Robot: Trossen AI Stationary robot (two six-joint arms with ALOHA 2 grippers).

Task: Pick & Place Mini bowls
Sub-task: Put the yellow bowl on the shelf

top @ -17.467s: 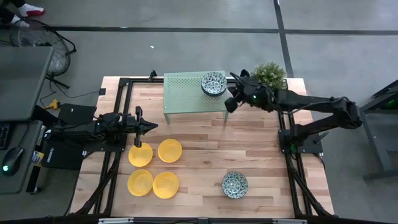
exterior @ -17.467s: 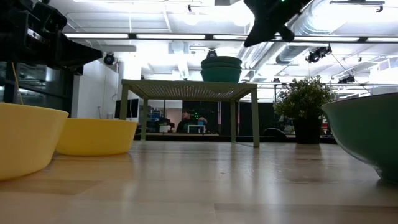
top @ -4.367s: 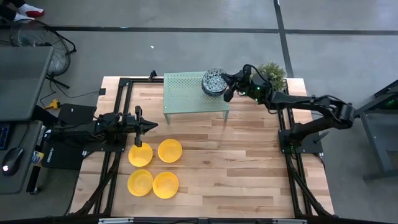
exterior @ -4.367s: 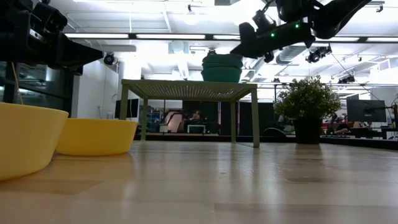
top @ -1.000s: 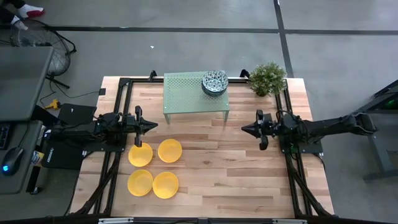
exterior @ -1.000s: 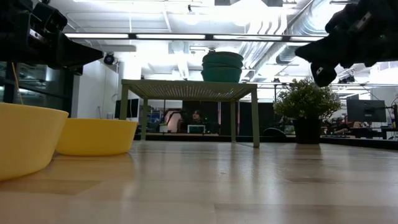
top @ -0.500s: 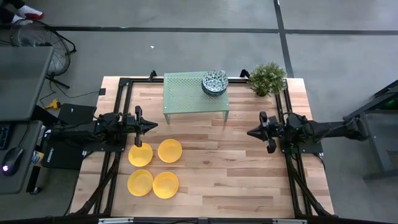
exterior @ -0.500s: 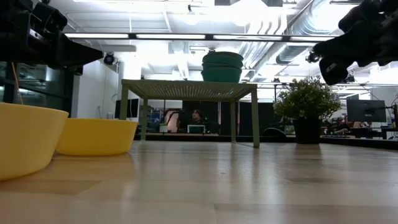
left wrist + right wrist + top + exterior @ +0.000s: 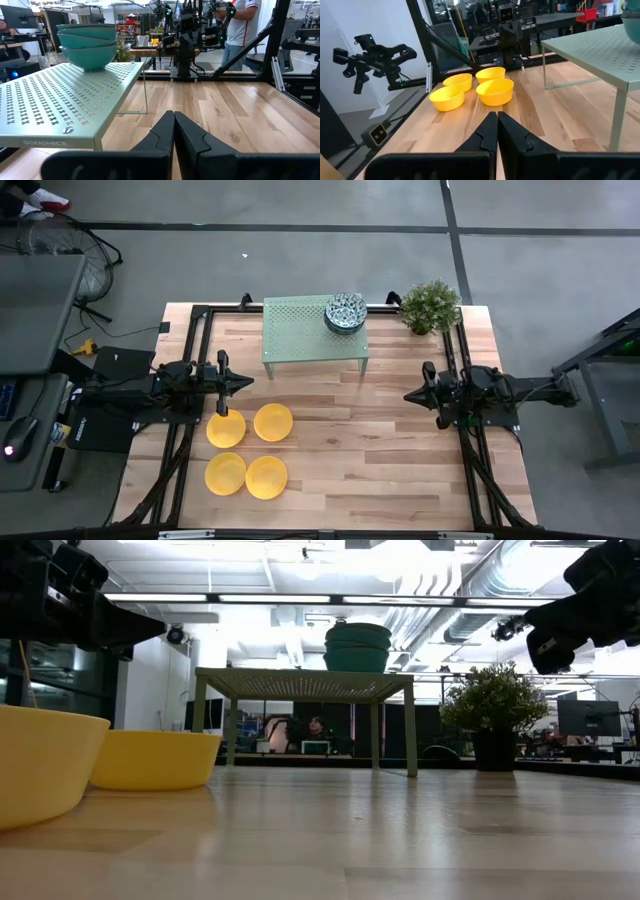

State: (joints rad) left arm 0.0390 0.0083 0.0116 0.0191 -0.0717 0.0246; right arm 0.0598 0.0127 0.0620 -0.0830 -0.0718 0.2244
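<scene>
While both arms hover above the wooden table (image 9: 330,450), no bowl is held. Left gripper (image 9: 244,382): fingers clenched together, empty, just above the four plain bright yellow round bowls (image 9: 273,421) grouped on the table's left part. Right gripper (image 9: 411,394): also clenched, empty, at the right side, well apart from every bowl. Patterned blue-grey and white bowls (image 9: 345,312) stacked on the far right corner of the pale green perforated metal rack (image 9: 300,330), near the small green potted plant (image 9: 430,304).

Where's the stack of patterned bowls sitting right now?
In the high view, the stack of patterned bowls sits on the right end of the pale green rack, just left of the potted plant.
</scene>
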